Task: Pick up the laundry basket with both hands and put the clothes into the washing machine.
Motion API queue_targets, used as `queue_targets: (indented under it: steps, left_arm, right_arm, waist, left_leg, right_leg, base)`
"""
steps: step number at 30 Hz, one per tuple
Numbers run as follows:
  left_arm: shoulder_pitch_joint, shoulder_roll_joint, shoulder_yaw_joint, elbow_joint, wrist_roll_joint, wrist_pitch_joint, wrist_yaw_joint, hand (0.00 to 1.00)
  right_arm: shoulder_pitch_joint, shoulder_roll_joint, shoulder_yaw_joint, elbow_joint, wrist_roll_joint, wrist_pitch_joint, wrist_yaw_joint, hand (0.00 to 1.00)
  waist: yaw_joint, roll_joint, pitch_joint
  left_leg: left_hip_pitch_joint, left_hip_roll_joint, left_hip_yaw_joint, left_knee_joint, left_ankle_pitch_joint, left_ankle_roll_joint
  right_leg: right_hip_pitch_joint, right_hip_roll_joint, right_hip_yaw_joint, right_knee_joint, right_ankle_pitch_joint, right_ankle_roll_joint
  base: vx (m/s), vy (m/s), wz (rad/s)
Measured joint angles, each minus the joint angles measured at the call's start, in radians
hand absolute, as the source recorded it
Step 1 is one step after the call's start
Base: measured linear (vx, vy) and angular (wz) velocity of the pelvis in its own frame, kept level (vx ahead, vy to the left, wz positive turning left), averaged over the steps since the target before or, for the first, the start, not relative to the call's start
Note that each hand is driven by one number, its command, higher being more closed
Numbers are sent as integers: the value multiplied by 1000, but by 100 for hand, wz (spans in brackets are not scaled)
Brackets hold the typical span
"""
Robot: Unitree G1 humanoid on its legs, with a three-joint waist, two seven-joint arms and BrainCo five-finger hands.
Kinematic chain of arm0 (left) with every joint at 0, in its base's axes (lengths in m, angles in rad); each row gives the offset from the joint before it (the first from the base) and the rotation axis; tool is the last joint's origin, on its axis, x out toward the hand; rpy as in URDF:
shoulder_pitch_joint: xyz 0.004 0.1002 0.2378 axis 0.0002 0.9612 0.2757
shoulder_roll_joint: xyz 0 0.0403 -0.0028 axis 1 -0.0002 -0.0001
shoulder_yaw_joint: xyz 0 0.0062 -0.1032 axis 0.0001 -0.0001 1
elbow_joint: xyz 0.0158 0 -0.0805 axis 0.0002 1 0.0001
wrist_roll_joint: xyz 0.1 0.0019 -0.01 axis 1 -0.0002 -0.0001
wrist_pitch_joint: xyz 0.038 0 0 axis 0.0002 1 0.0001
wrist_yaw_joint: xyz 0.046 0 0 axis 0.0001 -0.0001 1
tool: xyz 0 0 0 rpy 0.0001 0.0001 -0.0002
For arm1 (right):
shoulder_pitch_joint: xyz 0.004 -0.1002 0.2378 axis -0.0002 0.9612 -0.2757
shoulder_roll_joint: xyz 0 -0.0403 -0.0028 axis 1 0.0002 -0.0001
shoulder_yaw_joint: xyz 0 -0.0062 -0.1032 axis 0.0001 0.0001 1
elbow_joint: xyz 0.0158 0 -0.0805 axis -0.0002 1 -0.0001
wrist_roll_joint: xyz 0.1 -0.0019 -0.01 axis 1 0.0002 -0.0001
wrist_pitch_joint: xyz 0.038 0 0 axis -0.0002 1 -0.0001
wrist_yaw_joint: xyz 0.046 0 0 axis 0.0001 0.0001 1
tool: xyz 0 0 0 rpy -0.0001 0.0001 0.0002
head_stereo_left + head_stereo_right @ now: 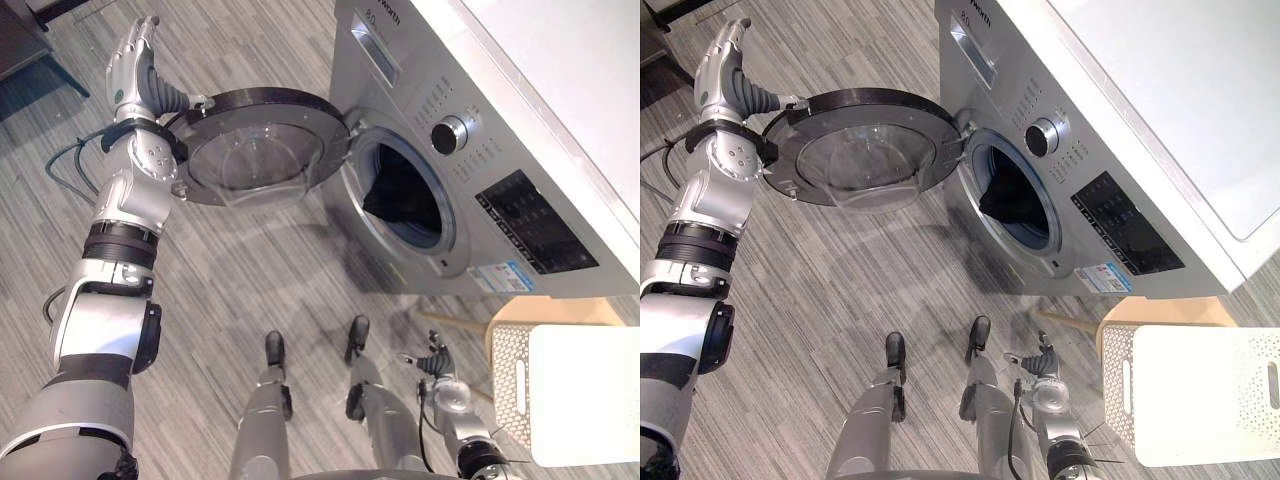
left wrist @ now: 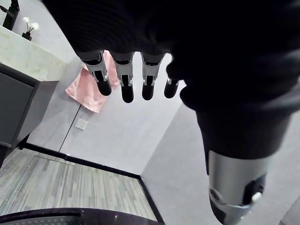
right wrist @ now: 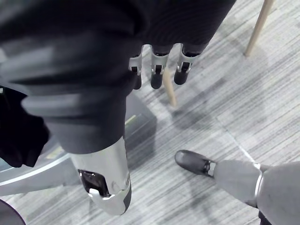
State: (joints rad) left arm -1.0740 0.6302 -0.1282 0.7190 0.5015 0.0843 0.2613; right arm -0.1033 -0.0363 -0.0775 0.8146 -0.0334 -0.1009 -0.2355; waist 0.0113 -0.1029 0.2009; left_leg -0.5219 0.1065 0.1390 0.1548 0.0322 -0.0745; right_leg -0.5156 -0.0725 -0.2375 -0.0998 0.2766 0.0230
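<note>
The silver washing machine (image 1: 520,110) stands with its round glass door (image 1: 260,145) swung wide open. Dark clothes (image 1: 400,195) lie inside the drum (image 1: 1012,195). My left hand (image 1: 135,60) is raised at the door's outer rim, its fingers (image 2: 124,77) straight and holding nothing. My right hand (image 1: 435,360) hangs low by the machine's front, fingers (image 3: 157,70) relaxed and empty. The white perforated laundry basket (image 1: 565,390) rests on a wooden stool (image 1: 545,312) to the right of that hand, apart from it.
Striped grey floor (image 1: 250,290) spreads out in front of the machine. A pink towel (image 2: 91,89) hangs on the far wall beside a pale counter (image 2: 28,58). The stool's wooden legs (image 3: 258,28) stand near my right hand.
</note>
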Motion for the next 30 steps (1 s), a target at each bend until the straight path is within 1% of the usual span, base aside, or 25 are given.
queue_targets:
  steps: [5,6,8,12,15,19,20,21,23,27,28,29,30]
  left_arm:
    - [-34,0,-5,0,1,6,-23,0]
    - [-39,1,-26,1,1,7,-27,0]
    - [-40,-2,-36,11,1,7,-45,0]
    - [-46,-27,-39,68,1,9,-50,0]
    - [-56,-29,-39,105,1,14,-67,0]
    - [-91,-47,-41,152,1,17,-70,0]
    - [-100,-48,-41,158,1,19,-76,0]
    - [-109,-47,-41,160,1,19,-84,0]
    - [-128,-58,-53,182,1,19,-87,0]
    - [-126,-67,-66,214,2,18,-89,0]
    - [-126,-67,-67,219,2,18,-96,0]
    - [-126,-67,-68,219,3,17,-104,0]
    - [-125,-67,-78,220,3,17,-112,0]
  right_arm:
    - [-11,-1,2,-16,6,0,1,0]
    - [-14,-1,5,-17,6,1,2,0]
    - [-23,-2,16,-17,10,2,2,0]
    - [-37,-1,21,-17,29,2,4,0]
    - [-62,9,21,-17,34,2,4,0]
    - [-80,11,22,-17,36,2,4,0]
    - [-91,11,23,-16,38,3,4,0]
    - [-106,9,29,-16,40,3,5,0]
    - [-119,9,39,-16,42,3,5,0]
    - [-139,9,45,-16,42,5,5,0]
    - [-146,8,45,-16,43,11,5,0]
    - [-150,7,45,-16,43,13,5,0]
    - [-159,6,45,-15,45,18,5,0]
  waist:
    - [0,-5,-3]
    - [1,-8,-5]
    - [-4,-10,-6]
    - [-12,-12,-8]
    - [-23,-28,-18]
    - [-25,-33,-21]
    - [-25,-33,-21]
    - [-21,-33,-21]
    - [-26,-33,-22]
    - [-25,-34,-21]
    - [-25,-35,-21]
    - [-23,-36,-21]
    - [-23,-36,-21]
  left_leg:
    - [-18,1,3,0,3,3]
    - [-26,1,6,-1,4,1]
    - [-35,2,7,-3,7,-3]
    - [-40,4,13,1,10,0]
    - [-46,5,16,2,10,0]
    - [-60,9,15,19,8,2]
    - [-64,12,15,24,6,2]
    - [-68,20,15,24,6,2]
    - [-74,21,15,29,5,4]
    - [-84,30,20,46,-1,7]
    - [-95,34,26,57,-3,6]
    - [-100,35,28,59,-3,5]
    - [-110,40,31,59,-1,4]
  right_leg:
    - [-20,0,5,0,-5,7]
    - [-30,0,6,0,-6,7]
    - [-39,0,5,0,-6,7]
    - [-41,1,0,0,-2,2]
    - [-49,1,3,0,1,-1]
    - [-51,3,-1,0,5,-5]
    - [-54,6,2,0,15,-1]
    - [-64,12,13,0,36,21]
    - [-66,13,23,0,39,23]
    - [-70,19,36,0,37,25]
    - [-73,20,38,0,8,55]
    - [-78,20,40,0,-9,65]
    - [-89,22,28,0,-21,53]
  base:
    - [-45,15,0]
    - [-56,10,-1]
    - [-44,11,0]
    - [-18,8,0]
    - [-6,14,-1]
    - [-13,40,2]
    - [-21,43,-12]
    - [-22,50,-13]
    - [-26,62,-4]
    - [-38,38,-4]
    - [-49,4,-4]
    - [-60,-16,-4]
    - [-63,-28,-6]
